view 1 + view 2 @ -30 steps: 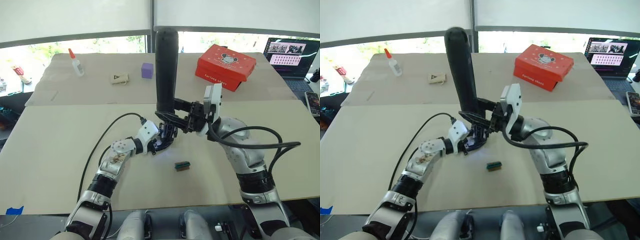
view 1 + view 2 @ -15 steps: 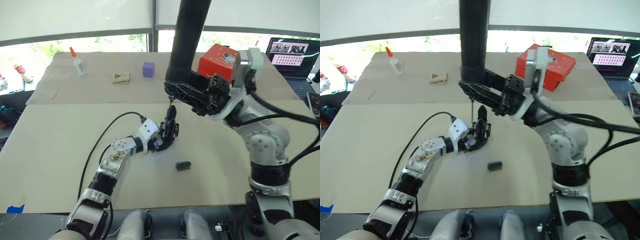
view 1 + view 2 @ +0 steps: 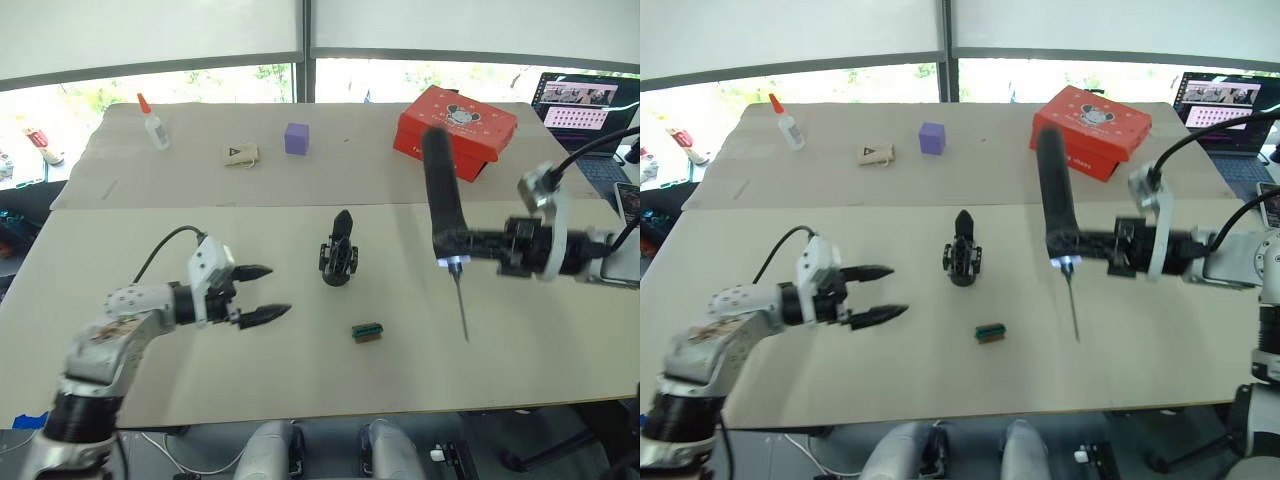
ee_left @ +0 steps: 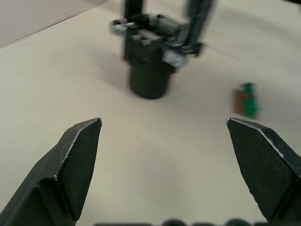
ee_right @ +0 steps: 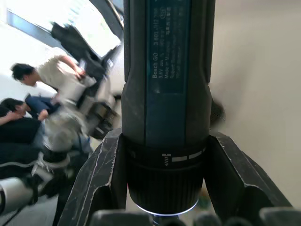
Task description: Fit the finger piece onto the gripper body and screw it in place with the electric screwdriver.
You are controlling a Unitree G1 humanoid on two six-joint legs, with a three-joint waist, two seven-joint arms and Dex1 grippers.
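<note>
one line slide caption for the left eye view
Gripper body stands alone on the table; left gripper open, right gripper holding the electric screwdriver.

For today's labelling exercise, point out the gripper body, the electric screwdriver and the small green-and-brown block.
gripper body (image 3: 338,262): left eye view, on its middle bracket part.
electric screwdriver (image 3: 440,200): left eye view, on its black handle.
green-and-brown block (image 3: 988,332): right eye view, on its top face.

On the desk (image 3: 120,380) I count one gripper body (image 3: 339,262) standing mid-desk, one small green-and-brown block (image 3: 367,332) nearer the front edge, one red box (image 3: 455,119), one purple cube (image 3: 295,138), one glue bottle (image 3: 153,124) and one small tan tag (image 3: 239,155) along the far edge. One electric screwdriver (image 3: 441,208) is held above it. One laptop (image 3: 590,108) sits at the far right corner.
</note>
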